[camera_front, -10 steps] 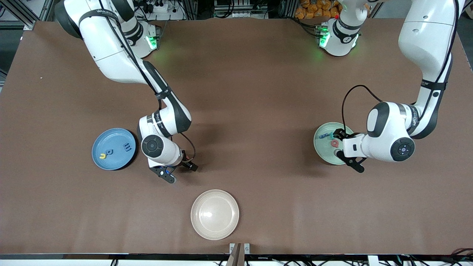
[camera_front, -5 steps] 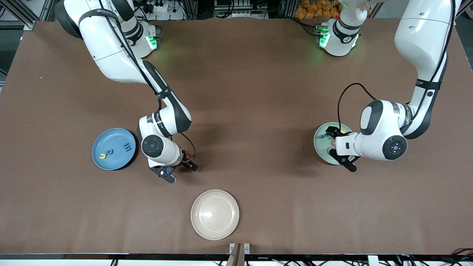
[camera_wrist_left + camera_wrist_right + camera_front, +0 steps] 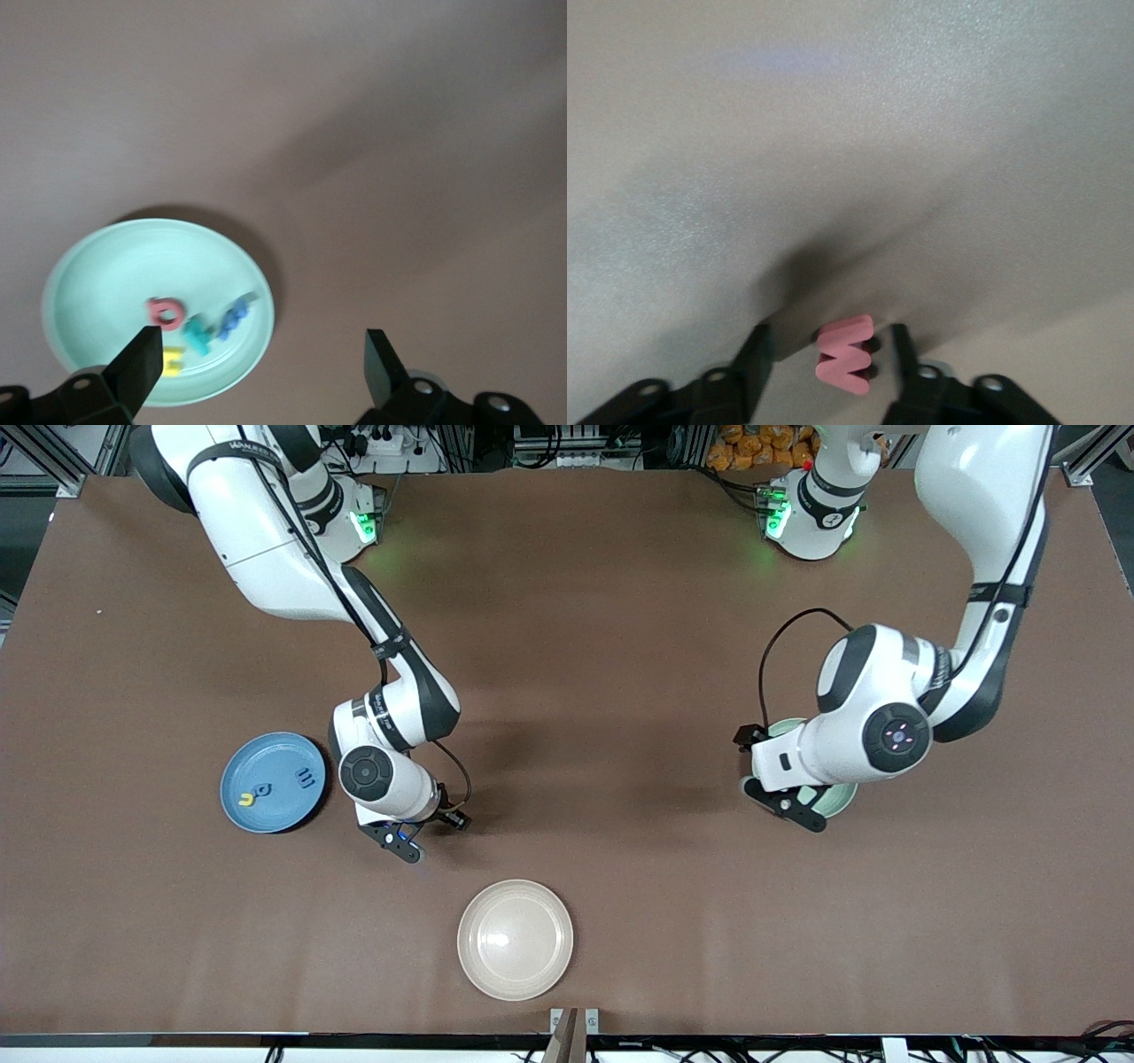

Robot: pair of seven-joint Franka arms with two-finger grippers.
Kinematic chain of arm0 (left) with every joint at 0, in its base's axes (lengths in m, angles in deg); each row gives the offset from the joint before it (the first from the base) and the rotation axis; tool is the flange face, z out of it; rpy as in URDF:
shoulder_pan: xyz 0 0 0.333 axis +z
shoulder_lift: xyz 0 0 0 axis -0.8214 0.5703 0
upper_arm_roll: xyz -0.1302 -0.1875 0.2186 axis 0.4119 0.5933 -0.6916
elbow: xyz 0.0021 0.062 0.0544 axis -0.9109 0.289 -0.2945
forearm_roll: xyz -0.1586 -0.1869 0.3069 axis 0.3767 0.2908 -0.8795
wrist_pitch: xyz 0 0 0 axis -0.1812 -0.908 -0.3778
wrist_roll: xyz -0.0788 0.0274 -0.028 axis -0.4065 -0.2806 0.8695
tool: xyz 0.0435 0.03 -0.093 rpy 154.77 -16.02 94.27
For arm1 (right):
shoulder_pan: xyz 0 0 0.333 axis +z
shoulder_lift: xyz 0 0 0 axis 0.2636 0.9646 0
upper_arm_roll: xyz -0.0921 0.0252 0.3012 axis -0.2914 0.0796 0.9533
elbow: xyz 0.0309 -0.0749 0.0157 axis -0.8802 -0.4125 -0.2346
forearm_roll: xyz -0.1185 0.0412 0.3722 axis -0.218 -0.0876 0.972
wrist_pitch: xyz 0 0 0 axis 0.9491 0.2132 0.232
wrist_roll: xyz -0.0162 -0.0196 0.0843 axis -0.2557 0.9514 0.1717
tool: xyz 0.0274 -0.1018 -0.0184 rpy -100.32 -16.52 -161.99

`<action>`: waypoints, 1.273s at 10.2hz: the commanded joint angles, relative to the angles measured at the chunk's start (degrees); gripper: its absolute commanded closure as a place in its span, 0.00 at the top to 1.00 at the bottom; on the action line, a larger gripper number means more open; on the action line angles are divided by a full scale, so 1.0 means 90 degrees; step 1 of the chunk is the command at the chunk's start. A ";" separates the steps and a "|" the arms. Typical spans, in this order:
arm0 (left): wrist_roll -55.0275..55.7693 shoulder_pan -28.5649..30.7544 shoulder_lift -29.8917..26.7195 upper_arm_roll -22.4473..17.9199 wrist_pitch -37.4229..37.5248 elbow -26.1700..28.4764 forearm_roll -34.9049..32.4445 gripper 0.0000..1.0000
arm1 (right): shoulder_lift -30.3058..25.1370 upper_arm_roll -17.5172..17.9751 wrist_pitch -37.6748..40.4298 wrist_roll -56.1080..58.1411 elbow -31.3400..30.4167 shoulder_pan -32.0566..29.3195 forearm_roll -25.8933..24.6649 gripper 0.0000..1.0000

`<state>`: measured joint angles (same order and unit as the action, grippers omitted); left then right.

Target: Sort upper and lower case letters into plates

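Observation:
A pink-red W-shaped letter [image 3: 846, 356] lies on the brown table between the open fingers of my right gripper [image 3: 828, 354], with a gap on each side. In the front view this gripper [image 3: 403, 847] is low over the table between the light blue plate [image 3: 272, 781] and the cream plate; the letter is hidden there. The blue plate holds a yellow letter [image 3: 247, 798] and two dark blue ones [image 3: 306, 778]. My left gripper [image 3: 781, 804] is open and empty above the edge of the mint green plate [image 3: 106, 266], which holds red [image 3: 164, 311], teal [image 3: 197, 334], blue [image 3: 234, 316] and yellow [image 3: 172, 360] letters.
A cream-beige plate [image 3: 515, 939] with nothing in it sits near the table's front edge, nearer to the front camera than my right gripper. The left arm covers most of the mint plate [image 3: 840, 801] in the front view.
My left gripper has moved off the mint plate's middle toward the right arm's end of the table, to its edge. The right gripper has hardly moved.

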<state>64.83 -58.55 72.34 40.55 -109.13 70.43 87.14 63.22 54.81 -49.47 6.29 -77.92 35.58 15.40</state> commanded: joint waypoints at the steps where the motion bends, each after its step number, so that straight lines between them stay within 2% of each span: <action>1: 0.0225 0.0086 -0.0359 -0.0073 0.0391 -0.0603 -0.0337 1.00 | -0.0188 0.0011 0.0008 -0.0103 -0.0201 0.0010 -0.0054 0.00; 2: 0.0206 0.0125 -0.0534 -0.0074 0.0401 -0.0817 -0.0299 1.00 | -0.0246 0.0011 0.0095 -0.0064 -0.0201 0.0000 -0.0054 0.00; 5: 0.0255 0.0427 -0.0975 -0.0122 0.0440 -0.0897 -0.0259 1.00 | -0.0626 0.0001 0.0611 0.0227 -0.0162 -0.0175 -0.0054 0.00; 7: 0.0206 0.0487 -0.1257 -0.0152 0.0576 -0.1043 -0.0308 1.00 | -0.0939 0.0001 0.1323 0.1249 -0.0181 -0.0768 -0.0054 0.00; 10: 0.0157 0.0467 -0.1590 -0.0171 0.0693 -0.1034 -0.0279 1.00 | -0.1126 -0.0048 0.1892 0.3590 -0.0210 -0.2085 -0.0142 0.00; 11: 0.0225 0.0457 -0.1803 -0.0249 0.0790 -0.0937 -0.0250 1.00 | -0.1155 -0.0048 0.1932 0.4169 -0.0317 -0.2409 -0.0151 0.00; 12: 0.0235 0.0448 -0.2038 -0.0511 0.0965 -0.0791 -0.0191 1.00 | -0.1184 -0.0058 0.2038 0.4329 -0.0347 -0.2480 -0.0268 0.00; 13: 0.0370 0.0419 -0.2233 -0.0900 0.0996 -0.0664 0.0090 1.00 | -0.1223 -0.0067 0.2059 0.4370 -0.0357 -0.2596 -0.0617 0.00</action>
<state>67.03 -54.45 56.38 36.64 -100.95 61.14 85.92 54.53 53.36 -31.34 45.16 -78.84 12.47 13.18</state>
